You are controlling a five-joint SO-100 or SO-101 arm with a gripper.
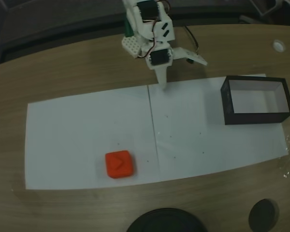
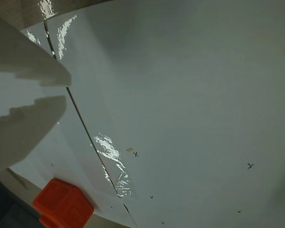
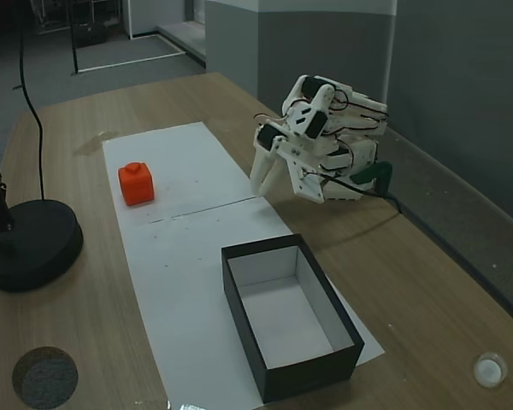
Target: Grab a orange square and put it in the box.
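The orange square (image 1: 119, 164) lies on the white paper near the table's front edge; it also shows at the far left of the paper in a fixed view (image 3: 136, 183) and at the bottom left of the wrist view (image 2: 62, 205). The box (image 1: 228, 99), black-walled, pale inside and empty, stands at the paper's right end (image 3: 239, 295). My gripper (image 1: 164, 86) hangs tip-down over the paper's back edge, far from both (image 3: 261, 190). Its fingers (image 2: 23, 123) are closed together, with nothing held.
Two white sheets (image 1: 77, 125) meet at a seam mid-table. A large black round base (image 1: 166, 221) and a round hole in the table sit at the front edge. A white cap (image 1: 279, 46) lies at the back right. The arm's base (image 3: 342, 154) stands behind the paper.
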